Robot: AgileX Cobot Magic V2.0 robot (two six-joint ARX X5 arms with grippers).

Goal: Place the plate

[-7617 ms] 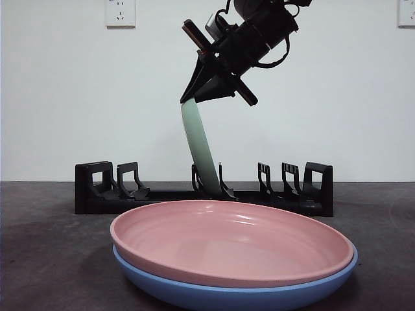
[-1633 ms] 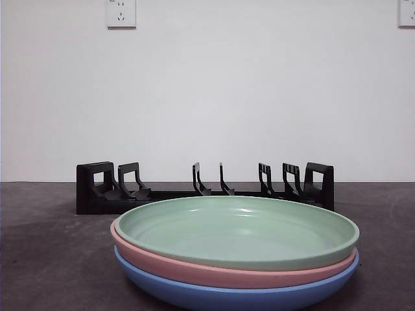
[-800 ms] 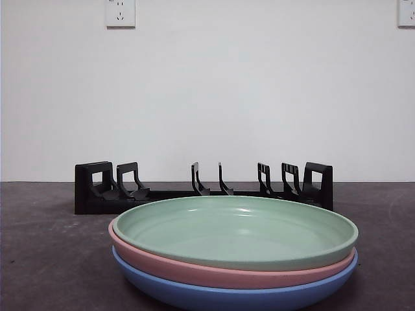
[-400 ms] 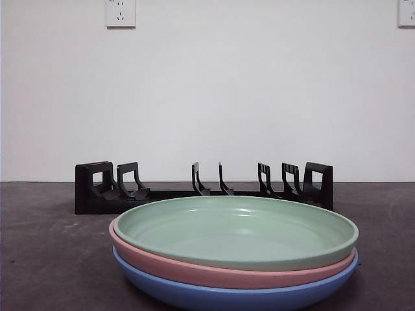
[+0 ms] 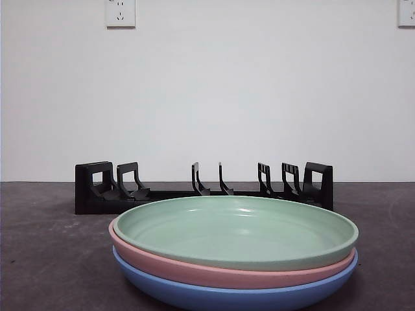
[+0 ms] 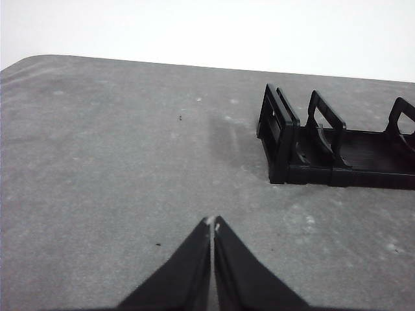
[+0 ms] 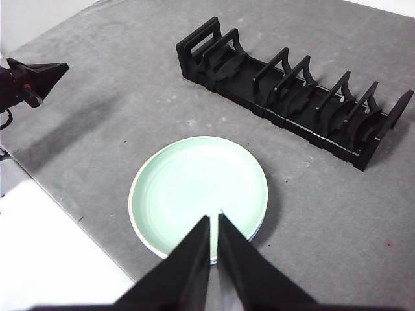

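Note:
A pale green plate (image 5: 237,230) lies flat on top of a pink plate (image 5: 194,272) and a blue plate (image 5: 214,298), stacked near the front of the grey table. The green plate (image 7: 198,191) also shows from high above in the right wrist view, below my right gripper (image 7: 214,220), whose jaws are shut with nothing between them. Behind the stack stands the black slotted plate rack (image 5: 204,189), with no plate in it. My left gripper (image 6: 212,224) hovers shut over bare table, off the rack's end (image 6: 279,146). Neither arm shows in the front view.
The left arm's black tip (image 7: 32,78) appears at the table's side in the right wrist view. The table's front edge (image 7: 84,220) runs close to the plate stack. Two wall sockets (image 5: 120,13) sit high on the white wall.
Eight seconds ago a gripper held the green plate on edge in the rack's middle slot. Since then it has been laid flat on the stack, and both arms have moved.

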